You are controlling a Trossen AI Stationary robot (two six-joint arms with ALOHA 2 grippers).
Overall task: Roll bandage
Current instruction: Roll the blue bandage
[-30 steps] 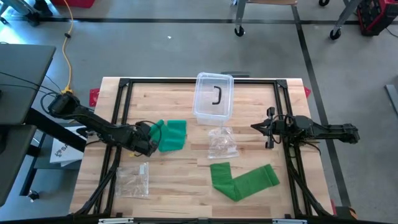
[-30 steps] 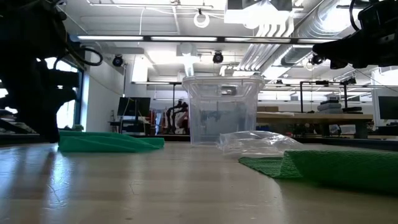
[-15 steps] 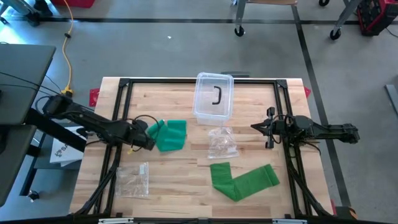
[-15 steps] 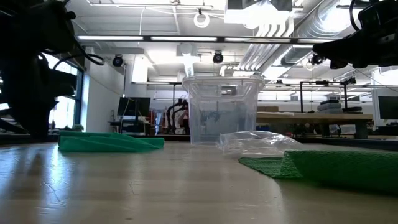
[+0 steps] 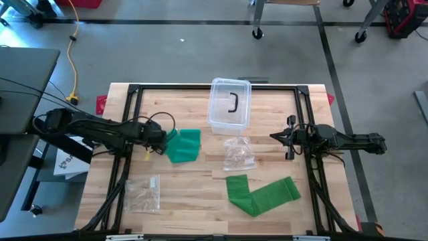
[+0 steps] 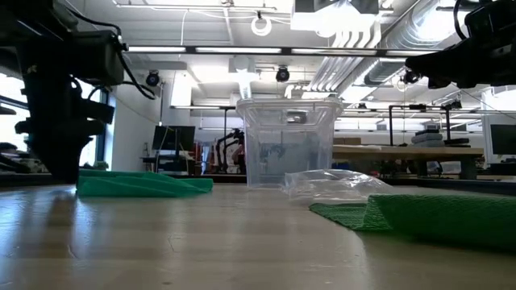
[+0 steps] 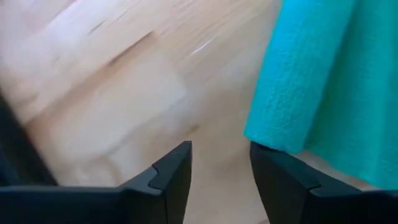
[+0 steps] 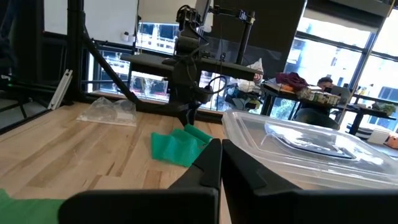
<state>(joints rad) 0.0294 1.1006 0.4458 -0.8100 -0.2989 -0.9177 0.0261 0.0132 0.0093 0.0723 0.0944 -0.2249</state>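
Note:
A folded green bandage [image 5: 184,145] lies flat on the wooden table, left of centre. My left gripper [image 5: 160,137] stands low at its left edge, open, with bare wood between the fingers in the left wrist view [image 7: 221,149]. The bandage [image 7: 317,81] lies just beyond one fingertip. A second green bandage [image 5: 261,194] lies bent in an L near the front right. My right gripper [image 5: 274,136] hovers shut at the right, away from both; its fingers meet in the right wrist view [image 8: 221,152]. My left gripper has one fingertip [image 7: 267,155] right at the bandage's corner [image 7: 255,130]. I cannot tell whether they touch. The fingers point almost straight down, and the bandage lies flat on the wood.
A clear plastic box [image 5: 229,104] stands at the far middle. A crumpled clear bag [image 5: 239,154] lies in front of it and another bag [image 5: 144,193] near the front left. A black frame [image 5: 130,94] runs around the table.
My left gripper has moved toward the table's far edge along the bandage's left side, and the arm has swung round behind it. The bandage lies where it was. My right arm has kept still.

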